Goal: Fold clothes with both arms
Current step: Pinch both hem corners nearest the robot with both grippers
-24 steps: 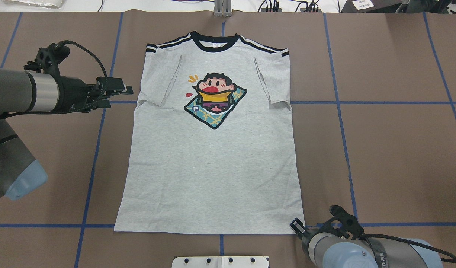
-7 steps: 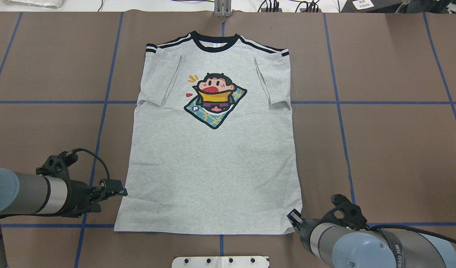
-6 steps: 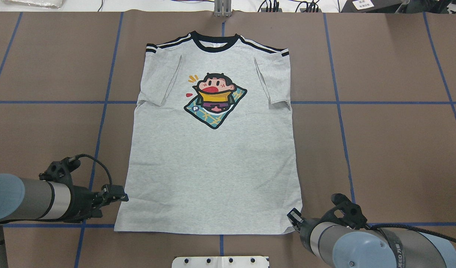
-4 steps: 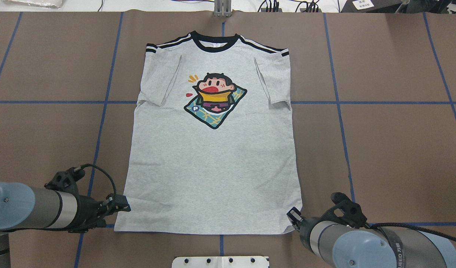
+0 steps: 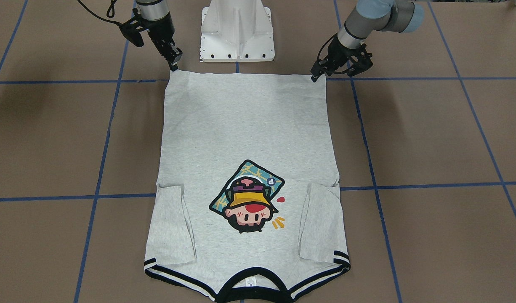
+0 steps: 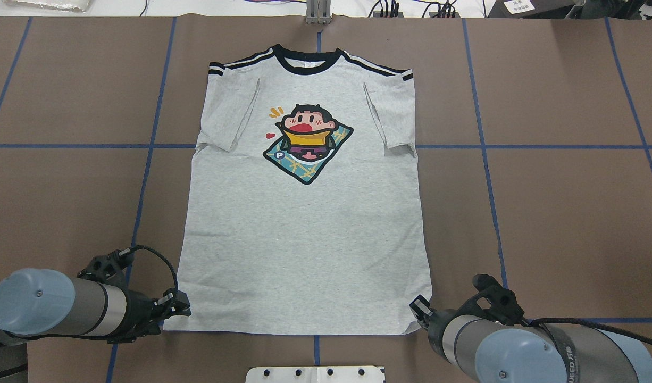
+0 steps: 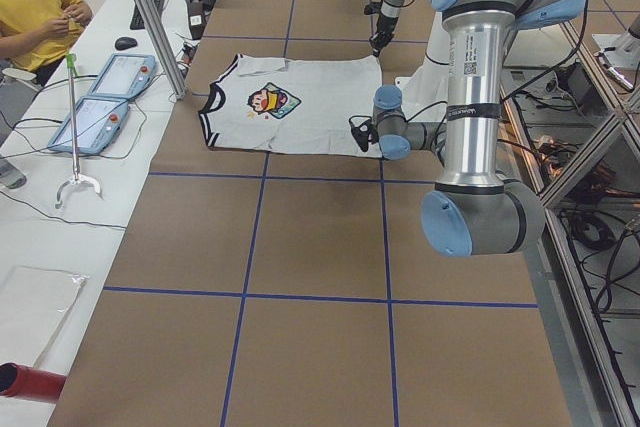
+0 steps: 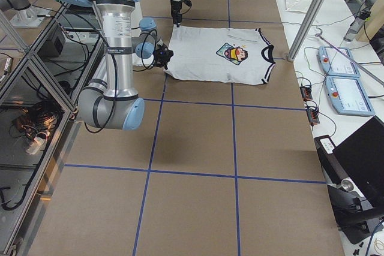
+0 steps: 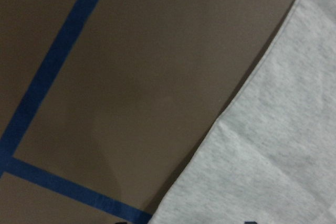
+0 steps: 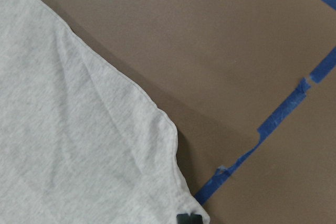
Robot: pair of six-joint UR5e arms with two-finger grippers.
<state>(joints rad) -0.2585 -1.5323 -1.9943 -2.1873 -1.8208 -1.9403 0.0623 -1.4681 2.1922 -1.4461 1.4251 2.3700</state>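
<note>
T-shirt: we see it flat and print-up in the middle of the table, collar away from the robot, hem toward it, both sleeves folded in over the body.
Left gripper: low at the hem corner on its own side, tips just beside the cloth edge. Its jaws stand mostly open.
Right gripper: at the other hem corner, which curls up toward it. Its tips look narrow in the front view, but we cannot tell whether they pinch the cloth.
Around: the white pedestal stands just behind the hem, between the grippers. Blue tape lines run under the shirt.
Beyond the table: a seated person, and two pendants.
</note>
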